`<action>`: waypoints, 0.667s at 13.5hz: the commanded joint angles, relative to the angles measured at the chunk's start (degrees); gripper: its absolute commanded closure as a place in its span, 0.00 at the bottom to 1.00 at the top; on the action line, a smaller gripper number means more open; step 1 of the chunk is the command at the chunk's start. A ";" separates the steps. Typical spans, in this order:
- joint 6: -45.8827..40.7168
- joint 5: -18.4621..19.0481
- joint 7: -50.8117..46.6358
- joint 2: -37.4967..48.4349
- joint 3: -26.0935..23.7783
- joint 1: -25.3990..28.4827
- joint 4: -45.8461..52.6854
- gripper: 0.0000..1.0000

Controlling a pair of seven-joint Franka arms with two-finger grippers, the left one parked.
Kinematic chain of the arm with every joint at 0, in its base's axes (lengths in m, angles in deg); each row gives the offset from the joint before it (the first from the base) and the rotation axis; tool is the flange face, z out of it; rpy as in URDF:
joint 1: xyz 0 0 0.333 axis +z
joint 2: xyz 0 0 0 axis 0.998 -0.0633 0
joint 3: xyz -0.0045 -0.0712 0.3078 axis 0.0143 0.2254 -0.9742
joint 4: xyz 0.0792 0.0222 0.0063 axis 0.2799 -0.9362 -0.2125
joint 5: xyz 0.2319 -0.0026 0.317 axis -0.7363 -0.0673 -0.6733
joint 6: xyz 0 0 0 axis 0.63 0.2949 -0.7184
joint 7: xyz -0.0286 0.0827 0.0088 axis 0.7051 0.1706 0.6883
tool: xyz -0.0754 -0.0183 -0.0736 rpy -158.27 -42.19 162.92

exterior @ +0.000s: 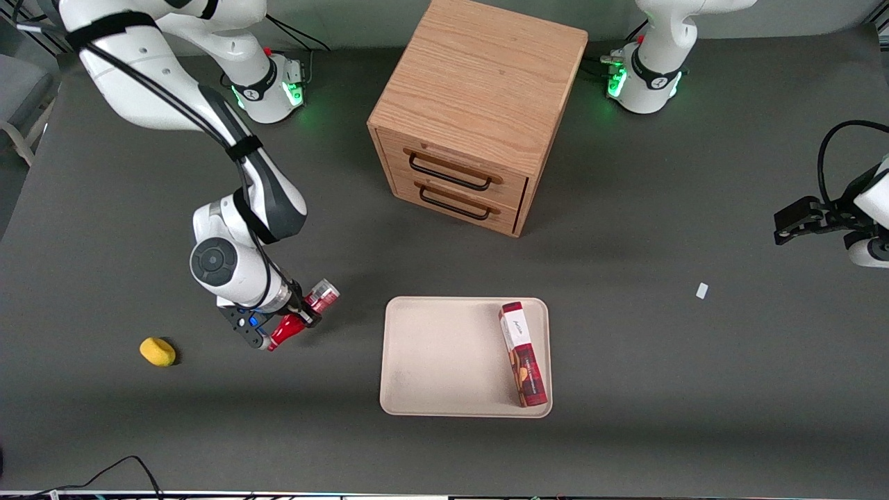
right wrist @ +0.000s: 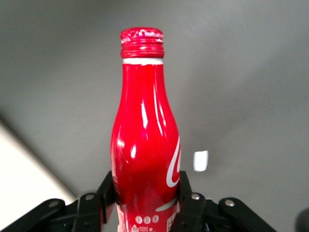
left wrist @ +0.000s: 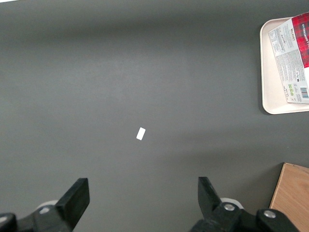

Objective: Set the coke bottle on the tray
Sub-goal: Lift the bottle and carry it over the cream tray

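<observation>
1. In the front view's lower left, a yellow object (exterior: 158,351) lies on the table (exterior: 104,430); neither wrist view shows it.
2. Left of centre, the gripper (exterior: 295,316) pinches the coke bottle (exterior: 303,314), tilted and apart from the tray (exterior: 430,361).
3. The right wrist view alone shows both fingers (right wrist: 189,193) pressing the bottle's (right wrist: 145,159) lower body.
4. The working arm bends down from the upper left, wrist low.
5. A red-and-white box (exterior: 523,354) lies along the tray's right edge.

Front view high, looking down; right wrist close behind hand (right wrist: 145,193).
</observation>
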 commanded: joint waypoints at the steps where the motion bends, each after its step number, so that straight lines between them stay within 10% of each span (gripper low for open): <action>1: -9.17 5.09 6.03 -0.24 -3.99 0.43 11.01 1.00; 9: -10.44 5.36 30.40 -15.86 -6.55 8.77 32.31 0.99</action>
